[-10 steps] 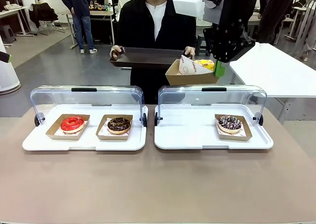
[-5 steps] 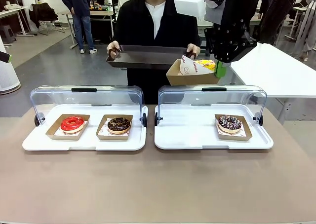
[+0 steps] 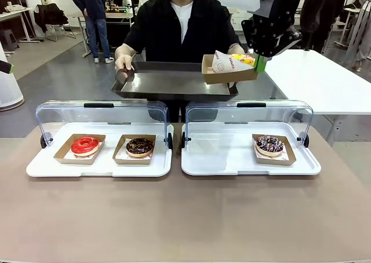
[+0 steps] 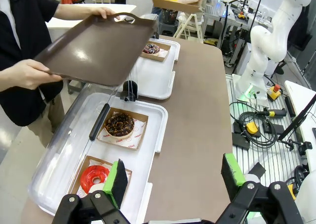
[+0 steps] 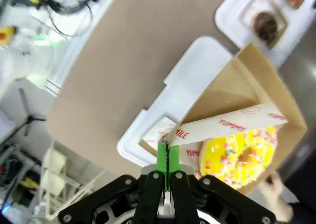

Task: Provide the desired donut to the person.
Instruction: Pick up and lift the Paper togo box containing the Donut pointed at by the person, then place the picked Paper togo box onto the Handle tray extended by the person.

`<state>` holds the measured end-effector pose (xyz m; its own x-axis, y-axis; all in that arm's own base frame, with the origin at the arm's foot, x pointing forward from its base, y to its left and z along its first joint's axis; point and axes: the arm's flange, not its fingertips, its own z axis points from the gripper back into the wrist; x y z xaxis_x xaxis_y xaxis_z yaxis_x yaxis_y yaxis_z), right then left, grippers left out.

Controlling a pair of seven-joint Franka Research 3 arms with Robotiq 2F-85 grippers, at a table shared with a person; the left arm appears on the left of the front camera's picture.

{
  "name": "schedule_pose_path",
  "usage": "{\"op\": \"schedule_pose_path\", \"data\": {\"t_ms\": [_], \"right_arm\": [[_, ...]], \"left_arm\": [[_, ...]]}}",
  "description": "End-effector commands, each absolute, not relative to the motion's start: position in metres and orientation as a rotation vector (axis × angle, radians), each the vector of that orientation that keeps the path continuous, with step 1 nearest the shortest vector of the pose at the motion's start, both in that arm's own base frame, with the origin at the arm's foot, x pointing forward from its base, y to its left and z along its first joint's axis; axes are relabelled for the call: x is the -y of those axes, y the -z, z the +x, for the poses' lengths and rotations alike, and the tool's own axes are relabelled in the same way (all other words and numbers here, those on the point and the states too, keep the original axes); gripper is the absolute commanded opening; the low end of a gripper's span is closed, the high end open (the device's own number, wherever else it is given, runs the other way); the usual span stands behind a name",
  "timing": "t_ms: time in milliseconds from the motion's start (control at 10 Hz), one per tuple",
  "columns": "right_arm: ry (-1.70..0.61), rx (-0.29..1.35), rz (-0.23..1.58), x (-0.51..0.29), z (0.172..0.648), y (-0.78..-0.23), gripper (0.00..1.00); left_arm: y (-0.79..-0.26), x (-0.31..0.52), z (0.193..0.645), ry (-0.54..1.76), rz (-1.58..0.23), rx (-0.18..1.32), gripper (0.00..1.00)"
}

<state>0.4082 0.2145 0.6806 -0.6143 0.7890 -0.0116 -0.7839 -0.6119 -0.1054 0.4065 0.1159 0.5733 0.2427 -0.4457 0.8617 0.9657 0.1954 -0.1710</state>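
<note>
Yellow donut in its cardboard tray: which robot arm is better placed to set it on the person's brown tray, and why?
Right: the right gripper is shut on the cardboard tray beside the brown tray. The left gripper hangs open near the red donut.

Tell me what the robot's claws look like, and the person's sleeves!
Each claw is black, with two jointed fingers tipped in bright green pads: the left gripper and the right gripper match. The person's sleeves are black, short and loose.
</note>
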Motion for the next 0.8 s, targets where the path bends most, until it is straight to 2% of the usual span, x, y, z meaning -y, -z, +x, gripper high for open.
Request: {"op": "schedule_pose_path", "data": {"t_ms": [0, 100, 200, 700], "right_arm": [[-2.27, 0.134, -0.052, -0.209, 0.44, -0.679, 0.01], [-2.271, 0.128, -0.045, -0.204, 0.458, -0.671, 0.01], [-2.241, 0.117, -0.068, -0.208, 0.428, -0.677, 0.01], [-2.241, 0.117, -0.068, -0.208, 0.428, -0.677, 0.01]], "left_arm": [[-0.575, -0.116, 0.406, 1.139, -0.849, 0.782, 1.0], [-0.575, -0.116, 0.406, 1.139, -0.849, 0.782, 1.0], [-0.575, -0.116, 0.406, 1.139, -0.849, 0.782, 1.0], [-0.575, -0.116, 0.406, 1.139, -0.849, 0.782, 1.0]]}}
